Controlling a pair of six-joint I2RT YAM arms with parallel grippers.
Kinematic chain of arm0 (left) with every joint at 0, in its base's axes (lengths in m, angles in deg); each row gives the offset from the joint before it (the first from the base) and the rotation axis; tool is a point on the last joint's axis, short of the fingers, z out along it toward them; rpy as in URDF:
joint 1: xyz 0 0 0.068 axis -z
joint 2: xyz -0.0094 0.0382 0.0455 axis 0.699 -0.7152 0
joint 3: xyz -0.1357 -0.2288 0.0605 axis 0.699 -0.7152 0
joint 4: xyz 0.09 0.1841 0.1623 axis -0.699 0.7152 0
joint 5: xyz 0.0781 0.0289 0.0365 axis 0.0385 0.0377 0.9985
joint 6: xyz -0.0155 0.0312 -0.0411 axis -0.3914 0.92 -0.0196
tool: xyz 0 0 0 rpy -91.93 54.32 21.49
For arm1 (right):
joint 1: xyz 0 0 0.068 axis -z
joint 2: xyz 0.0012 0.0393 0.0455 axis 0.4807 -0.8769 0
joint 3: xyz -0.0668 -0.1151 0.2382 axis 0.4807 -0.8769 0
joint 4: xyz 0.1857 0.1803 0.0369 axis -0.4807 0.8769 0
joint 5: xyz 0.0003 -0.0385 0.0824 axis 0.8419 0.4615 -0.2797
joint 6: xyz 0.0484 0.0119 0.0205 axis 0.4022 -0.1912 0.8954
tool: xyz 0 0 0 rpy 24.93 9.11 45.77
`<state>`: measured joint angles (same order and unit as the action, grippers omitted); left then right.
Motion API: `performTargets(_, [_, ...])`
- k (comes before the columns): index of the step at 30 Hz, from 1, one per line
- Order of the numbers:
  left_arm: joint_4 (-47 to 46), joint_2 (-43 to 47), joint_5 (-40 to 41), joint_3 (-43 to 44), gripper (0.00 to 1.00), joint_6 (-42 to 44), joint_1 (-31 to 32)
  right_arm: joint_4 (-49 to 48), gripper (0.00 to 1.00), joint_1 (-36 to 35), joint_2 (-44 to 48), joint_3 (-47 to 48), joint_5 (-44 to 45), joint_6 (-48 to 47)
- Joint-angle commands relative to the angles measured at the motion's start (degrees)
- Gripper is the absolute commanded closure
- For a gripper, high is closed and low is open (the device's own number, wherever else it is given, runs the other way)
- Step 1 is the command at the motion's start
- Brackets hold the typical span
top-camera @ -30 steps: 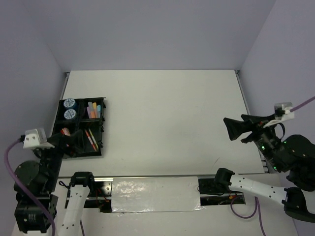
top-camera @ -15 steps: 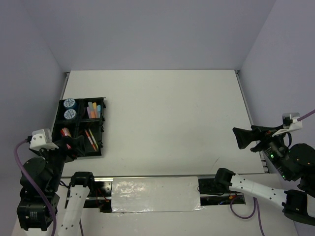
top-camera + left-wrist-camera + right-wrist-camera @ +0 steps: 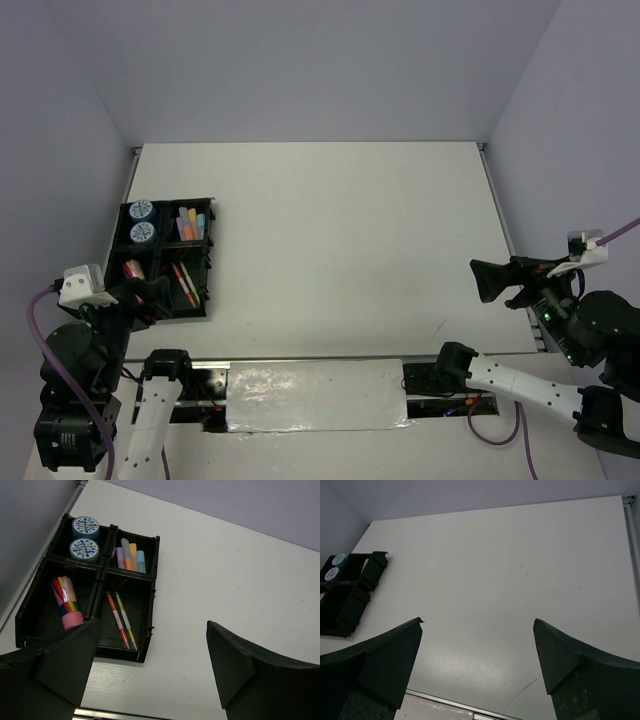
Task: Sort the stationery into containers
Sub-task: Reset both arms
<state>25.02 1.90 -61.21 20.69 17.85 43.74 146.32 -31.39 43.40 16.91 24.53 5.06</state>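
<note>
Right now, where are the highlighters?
In the left wrist view, the highlighters lie in the tray's far-right compartment, beyond the pens and right of the rolls.

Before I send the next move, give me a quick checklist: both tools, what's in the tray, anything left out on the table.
1. Left tool open, nothing between its fingers: ok.
2. Right tool open, nothing between its fingers: ok.
3. Tray sorted by kind: rolls far left, highlighters far right, sticks near left, pens near right: ok.
4. No loose stationery visible on the table: ok.
5. Left tool clear of the tray's near edge: ok; the top view shows them overlapping, but it is well above the tray.
</note>
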Motion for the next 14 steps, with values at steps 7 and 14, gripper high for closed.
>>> performTargets(7, [-2.56, 0.46, -0.35, -0.04, 0.01, 1.88, 0.16, -1.83, 0.00, -0.17, 0.47, -0.60, 1.07, 0.51])
performTargets(14, [-2.56, 0.37, -0.52, 0.04, 0.01, 1.88, 0.25, -2.36, 0.00, -0.09, 0.82, -0.86, 0.54, 0.60])
